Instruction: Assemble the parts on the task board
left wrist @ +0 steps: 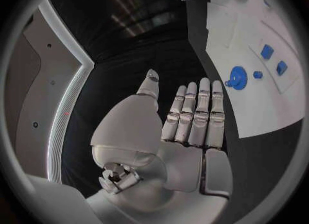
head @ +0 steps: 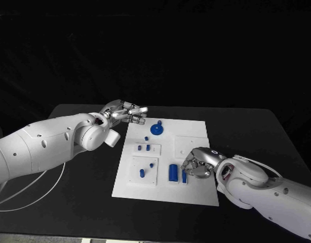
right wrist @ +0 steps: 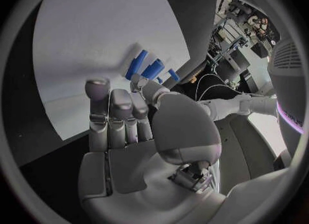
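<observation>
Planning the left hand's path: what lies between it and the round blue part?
Only bare task board separates left hand from round blue part, per head view.

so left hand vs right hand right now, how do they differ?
The left hand sits at the task board's far left corner, mostly off it; the right hand is over the board's near right part, beside the tall blue cylinder. The left hand's fingers lie straight and side by side; the right hand's are curled toward the blue parts. Both appear to hold nothing.
</observation>
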`<move>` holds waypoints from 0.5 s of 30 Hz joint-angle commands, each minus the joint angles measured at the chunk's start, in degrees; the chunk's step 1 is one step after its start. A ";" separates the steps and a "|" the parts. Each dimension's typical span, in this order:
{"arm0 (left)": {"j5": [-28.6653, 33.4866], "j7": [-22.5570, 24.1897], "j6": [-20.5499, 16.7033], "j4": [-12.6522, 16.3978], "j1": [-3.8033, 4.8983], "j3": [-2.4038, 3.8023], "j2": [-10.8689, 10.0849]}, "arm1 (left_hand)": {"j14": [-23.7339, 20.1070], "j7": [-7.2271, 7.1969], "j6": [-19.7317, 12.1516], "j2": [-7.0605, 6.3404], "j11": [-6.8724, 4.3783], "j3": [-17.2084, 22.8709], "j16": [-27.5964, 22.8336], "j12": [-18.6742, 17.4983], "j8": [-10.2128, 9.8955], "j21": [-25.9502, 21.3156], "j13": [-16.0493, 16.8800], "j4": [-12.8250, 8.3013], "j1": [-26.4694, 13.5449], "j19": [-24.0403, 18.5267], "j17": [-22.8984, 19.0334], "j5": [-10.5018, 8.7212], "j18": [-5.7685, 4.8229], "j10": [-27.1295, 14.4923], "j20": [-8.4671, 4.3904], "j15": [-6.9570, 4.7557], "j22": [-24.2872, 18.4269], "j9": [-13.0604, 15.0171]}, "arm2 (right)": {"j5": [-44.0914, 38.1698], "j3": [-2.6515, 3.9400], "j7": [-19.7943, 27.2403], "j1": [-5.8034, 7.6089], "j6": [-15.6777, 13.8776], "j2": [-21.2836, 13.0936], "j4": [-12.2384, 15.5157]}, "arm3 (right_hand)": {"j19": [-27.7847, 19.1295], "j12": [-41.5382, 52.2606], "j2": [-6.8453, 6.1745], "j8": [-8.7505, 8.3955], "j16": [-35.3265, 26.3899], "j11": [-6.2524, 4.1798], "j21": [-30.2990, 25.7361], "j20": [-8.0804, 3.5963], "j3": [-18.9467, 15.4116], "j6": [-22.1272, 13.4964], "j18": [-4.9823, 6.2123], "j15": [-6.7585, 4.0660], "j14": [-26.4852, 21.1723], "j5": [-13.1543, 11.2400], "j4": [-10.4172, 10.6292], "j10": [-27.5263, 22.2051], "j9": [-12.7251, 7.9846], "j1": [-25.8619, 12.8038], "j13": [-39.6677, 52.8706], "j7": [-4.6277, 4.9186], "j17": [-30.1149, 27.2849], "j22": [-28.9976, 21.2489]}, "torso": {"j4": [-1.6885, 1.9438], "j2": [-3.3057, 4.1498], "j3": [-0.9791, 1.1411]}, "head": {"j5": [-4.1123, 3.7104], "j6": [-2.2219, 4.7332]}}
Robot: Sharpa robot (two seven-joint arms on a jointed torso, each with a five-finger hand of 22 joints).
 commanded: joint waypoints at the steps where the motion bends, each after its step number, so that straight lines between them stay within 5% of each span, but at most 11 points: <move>1: 0.00 0.36 0.80 0.11 0.00 0.04 0.05 | -0.36 -0.04 0.09 0.27 -0.07 -0.13 -0.13 -0.02 -0.02 0.20 0.09 0.14 -0.12 -0.30 0.03 -0.08 0.49 -0.32 -0.06 0.03 -0.03 0.00 | -0.27 -0.15 0.22 -0.34 0.85 -0.03 0.10 | 2.74 0.27 0.46 0.14 0.38 -0.21 -0.05 0.14 -0.11 0.55 0.45 0.19 -0.11 -0.12 0.14 0.04 0.08 -0.28 0.01 -0.03 0.14 0.11 | 0.00 -0.01 -0.01 | 0.03 -0.04; 15: -0.05 0.34 0.81 0.13 -0.01 0.04 0.05 | -0.37 0.00 0.00 0.28 -0.06 -0.19 -0.13 -0.02 0.00 0.20 0.09 0.10 -0.13 -0.30 0.02 -0.08 0.49 -0.34 -0.05 0.03 -0.03 0.00 | -1.62 -0.15 -0.12 -1.08 -0.05 0.83 -0.66 | 2.76 0.21 0.62 0.14 0.53 -0.29 0.40 0.16 0.29 1.15 0.34 0.24 -0.11 -1.81 -0.57 0.08 0.07 -0.12 -0.02 -0.14 0.27 0.55 | 0.03 0.02 0.02 | 0.12 -0.09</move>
